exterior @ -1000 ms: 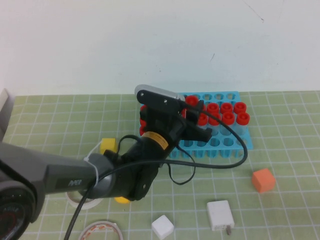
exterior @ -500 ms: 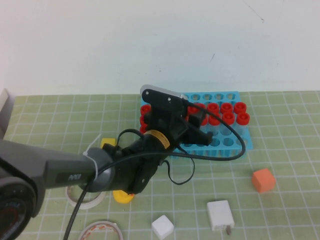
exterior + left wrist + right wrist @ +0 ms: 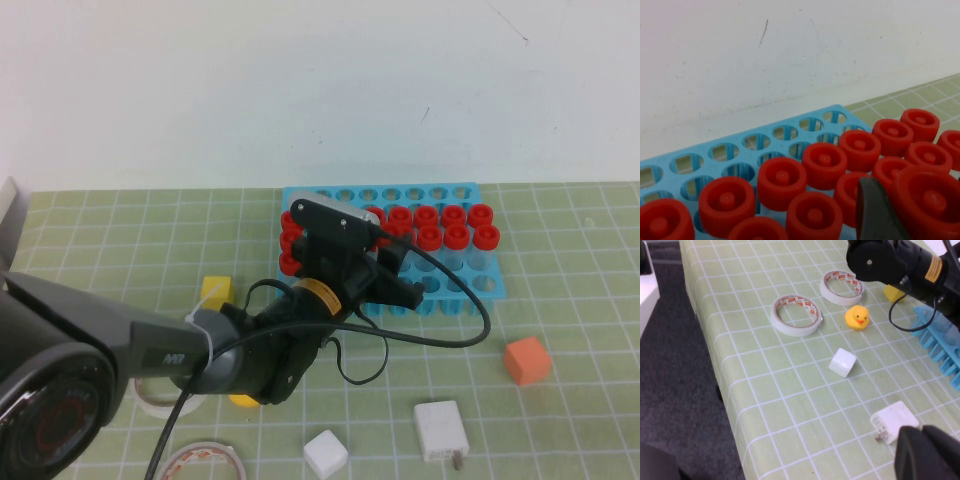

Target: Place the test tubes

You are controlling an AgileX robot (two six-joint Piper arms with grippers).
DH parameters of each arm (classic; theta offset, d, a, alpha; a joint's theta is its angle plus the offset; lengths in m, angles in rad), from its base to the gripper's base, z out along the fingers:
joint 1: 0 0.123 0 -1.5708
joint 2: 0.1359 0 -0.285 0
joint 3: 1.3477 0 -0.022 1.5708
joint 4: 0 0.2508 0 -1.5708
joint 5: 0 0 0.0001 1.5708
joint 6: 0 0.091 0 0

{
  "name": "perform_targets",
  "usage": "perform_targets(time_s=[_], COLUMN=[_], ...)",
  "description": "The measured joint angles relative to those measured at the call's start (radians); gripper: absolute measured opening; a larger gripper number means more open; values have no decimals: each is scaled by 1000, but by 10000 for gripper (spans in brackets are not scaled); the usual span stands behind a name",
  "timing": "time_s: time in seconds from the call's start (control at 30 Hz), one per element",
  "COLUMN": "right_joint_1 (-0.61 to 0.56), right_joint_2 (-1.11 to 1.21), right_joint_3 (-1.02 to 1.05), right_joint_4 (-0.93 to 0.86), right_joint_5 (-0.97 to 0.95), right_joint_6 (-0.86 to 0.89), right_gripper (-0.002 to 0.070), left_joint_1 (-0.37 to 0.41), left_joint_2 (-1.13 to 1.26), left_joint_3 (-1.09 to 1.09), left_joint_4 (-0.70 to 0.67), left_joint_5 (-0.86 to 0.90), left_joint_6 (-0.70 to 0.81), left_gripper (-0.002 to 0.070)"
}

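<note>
**High view.** The left arm [image 3: 250,350] comes in from 8 o'clock. Its left claw [image 3: 400,270] sits over the front rows of the blue test tube rack [image 3: 488,272], which stands at 12 o'clock on the green gridded bench [image 3: 580,300]. The arm and its black cable [image 3: 470,320] hide the middle of the rack. Racked tubes with red caps [image 3: 455,225] show to either side of the claw.

Loose items around the rack:
- yellow block [image 3: 215,293] at 8 o'clock of it
- orange cube [image 3: 526,361] at 4 o'clock
- white power adapter [image 3: 440,430] and white cube [image 3: 325,454] at 6 o'clock
- a yellow toy duck [image 3: 243,400], partly hidden under the arm
- two tape rolls [image 3: 205,462] near the bench's front edge

The right claw is out of this view.

**Left wrist view.** One dark finger [image 3: 875,210] lies against the side of a red-capped test tube [image 3: 930,200]. Its cap looks larger and nearer than the racked caps. The other finger is out of frame. The claw is part-closed on this tube, just above the filled rows. The back rows of holes are empty.

**Right wrist view.** The right claw [image 3: 921,440] is fully closed and holds nothing. It hangs well apart from the adapter and the rack. The white cube, the duck and both tape rolls lie between it and the left arm. Dark floor [image 3: 670,365] shows past the bench edge.
</note>
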Motion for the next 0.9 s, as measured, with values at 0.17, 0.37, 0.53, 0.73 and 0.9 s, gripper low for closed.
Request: perform_targets(time_s=[0.17, 0.37, 0.53, 0.73, 0.9], right_joint_1=[0, 0, 0, 0, 0], right_joint_2=[0, 0, 0, 0, 0], right_joint_3=[0, 0, 0, 0, 0], right_joint_4=[0, 0, 0, 0, 0], right_joint_5=[0, 0, 0, 0, 0], right_joint_6=[0, 0, 0, 0, 0], right_gripper=[-1, -1, -1, -1, -1], left_joint_1=[0, 0, 0, 0, 0], left_joint_2=[2, 2, 2, 2, 2], left_joint_3=[0, -2, -4, -4, -4], left_joint_4=[-10, -86, -81, -44, 3], left_joint_5=[0, 13, 19, 27, 44], left_joint_6=[21, 52, 52, 49, 45], left_gripper=[271, 271, 271, 271, 271])
